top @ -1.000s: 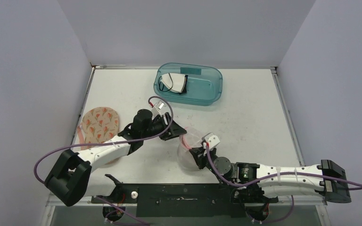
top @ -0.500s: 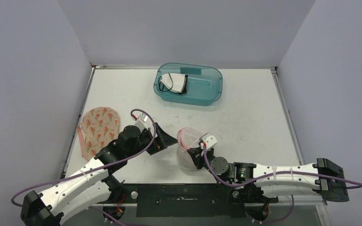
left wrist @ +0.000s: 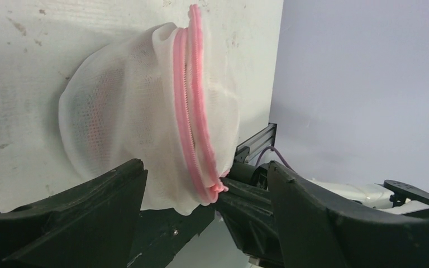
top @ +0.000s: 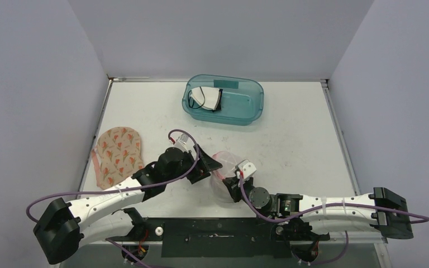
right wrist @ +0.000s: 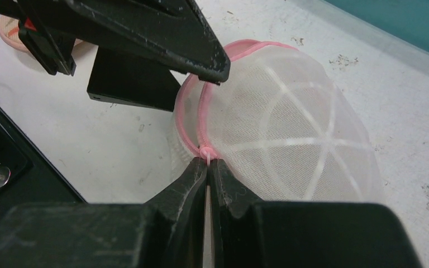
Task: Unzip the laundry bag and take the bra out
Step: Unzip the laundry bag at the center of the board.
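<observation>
The laundry bag (top: 224, 180) is a white mesh dome with a pink zipper, lying near the table's front middle. In the left wrist view the laundry bag (left wrist: 123, 111) shows its zipper (left wrist: 192, 111) partly parted. My right gripper (right wrist: 208, 162) is shut on the pink zipper pull (right wrist: 206, 152) at the laundry bag (right wrist: 290, 128) rim; in the top view my right gripper (top: 229, 178) sits at the bag's near side. My left gripper (top: 208, 169) stands open against the bag's left side, and in the wrist view my left gripper (left wrist: 205, 167) straddles the bag's edge, starting to close. A floral peach cloth (top: 117, 153) lies at the left.
A teal plastic bin (top: 246, 111) at the back middle holds a white garment with black trim (top: 208, 99). The black mounting rail (top: 218, 229) runs along the near edge. Grey walls close in the table on three sides.
My left gripper opened wide, drew back to the left, then swung right again up to the bag. The right gripper stayed shut on the zipper pull, shifting slightly left.
</observation>
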Robot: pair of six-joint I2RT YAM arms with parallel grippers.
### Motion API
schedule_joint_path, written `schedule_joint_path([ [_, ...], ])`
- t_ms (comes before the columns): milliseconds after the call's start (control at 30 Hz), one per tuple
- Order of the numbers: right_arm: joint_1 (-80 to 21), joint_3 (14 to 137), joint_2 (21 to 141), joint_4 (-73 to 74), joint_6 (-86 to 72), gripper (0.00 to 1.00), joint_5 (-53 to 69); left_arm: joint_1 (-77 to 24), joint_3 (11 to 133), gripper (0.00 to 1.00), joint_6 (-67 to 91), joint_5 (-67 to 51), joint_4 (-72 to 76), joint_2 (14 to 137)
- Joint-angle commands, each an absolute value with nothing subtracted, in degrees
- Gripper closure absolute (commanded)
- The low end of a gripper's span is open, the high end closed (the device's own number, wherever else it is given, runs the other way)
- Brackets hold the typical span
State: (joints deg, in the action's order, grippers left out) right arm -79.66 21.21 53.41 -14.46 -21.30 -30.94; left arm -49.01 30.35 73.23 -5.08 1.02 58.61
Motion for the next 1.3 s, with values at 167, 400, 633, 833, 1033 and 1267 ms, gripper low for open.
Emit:
schedule_joint_path([
  [167,-80.40,20.58,53.26,-17.23,-21.77,0.95,-30.51,-49.25,33.68,0.44,75.19,-3.24,8.87,62.67],
  [400,-80.85,21.41,51.77,-15.41,-20.91,0.95,-30.88,-49.31,33.45,0.78,74.96,-2.41,10.08,64.32],
  [633,-81.30,22.55,47.62,-10.64,-20.48,0.95,-32.74,-48.00,34.27,1.00,72.02,-0.95,7.50,62.18],
  [833,-81.30,22.50,44.01,-5.94,-20.94,0.95,-34.63,-45.56,33.58,1.00,70.84,-1.01,5.89,59.32],
  [1033,-81.36,22.33,41.49,-2.26,-22.42,0.95,-37.96,-42.74,32.46,1.00,70.27,-2.81,5.52,56.62],
  [1267,-81.37,22.86,38.71,-1.37,-21.40,0.95,-39.38,-38.96,32.20,1.00,68.63,-9.55,9.21,56.34],
])
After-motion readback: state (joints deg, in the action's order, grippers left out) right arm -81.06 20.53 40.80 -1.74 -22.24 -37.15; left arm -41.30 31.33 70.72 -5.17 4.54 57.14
